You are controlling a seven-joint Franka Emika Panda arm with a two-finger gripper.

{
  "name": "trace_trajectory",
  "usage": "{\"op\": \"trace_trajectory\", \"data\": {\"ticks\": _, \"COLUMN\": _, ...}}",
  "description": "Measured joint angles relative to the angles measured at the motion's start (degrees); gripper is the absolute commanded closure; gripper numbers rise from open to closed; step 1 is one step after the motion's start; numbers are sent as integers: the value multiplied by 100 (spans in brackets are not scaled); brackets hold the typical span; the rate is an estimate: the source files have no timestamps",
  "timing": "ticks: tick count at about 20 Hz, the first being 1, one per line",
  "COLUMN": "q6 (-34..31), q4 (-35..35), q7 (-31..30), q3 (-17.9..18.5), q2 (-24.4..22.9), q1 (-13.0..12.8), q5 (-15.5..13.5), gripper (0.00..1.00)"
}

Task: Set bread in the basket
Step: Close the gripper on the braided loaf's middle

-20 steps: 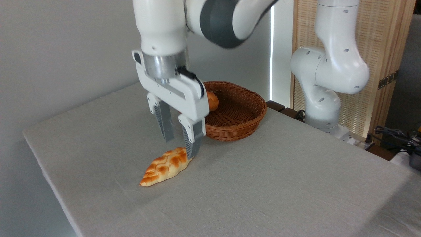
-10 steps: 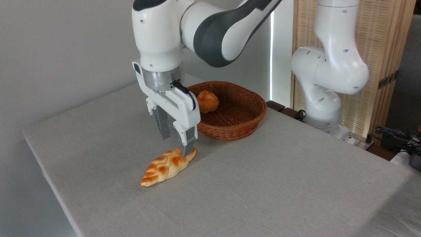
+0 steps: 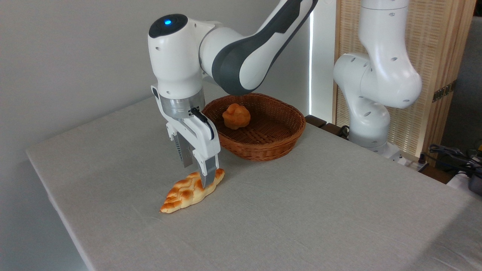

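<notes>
The bread (image 3: 187,192), a flat braided loaf with toasted patches, lies on the grey tablecloth, pointing from lower left to upper right. My gripper (image 3: 197,176) points straight down over the loaf's upper right end and is open. Its near finger (image 3: 209,173) overlaps the loaf's top, and the far finger (image 3: 183,152) stands behind the loaf. Whether they touch it I cannot tell. The wicker basket (image 3: 263,149) stands apart, behind and to the right of the gripper.
A small round orange-brown bun (image 3: 236,116) sits inside the basket. The arm's white base (image 3: 371,109) rises at the right beyond the table's far edge. The table's left edge (image 3: 56,210) runs well to the left of the loaf. Cables lie at the far right.
The gripper has come down and moved a little left, from above the loaf's end to level with it, its fingers still apart. The bun is now unhidden. The loaf has not moved.
</notes>
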Motion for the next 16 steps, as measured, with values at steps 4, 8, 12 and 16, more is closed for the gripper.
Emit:
{"op": "trace_trajectory", "data": {"ticks": 4, "q6": 224, "q4": -131, "q7": 0, "q3": -5, "q2": 22, "q1": -8, "q5": 0, "gripper": 2}}
{"op": "trace_trajectory", "data": {"ticks": 8, "q6": 634, "q4": -334, "q7": 0, "q3": -75, "q2": 58, "q1": -31, "q5": 1, "gripper": 58}}
{"op": "trace_trajectory", "data": {"ticks": 12, "q6": 670, "q4": -355, "q7": 0, "q3": -85, "q2": 53, "q1": -30, "q5": 2, "gripper": 80}}
{"op": "trace_trajectory", "data": {"ticks": 16, "q6": 670, "q4": -355, "q7": 0, "q3": -85, "q2": 52, "q1": -29, "q5": 4, "gripper": 94}}
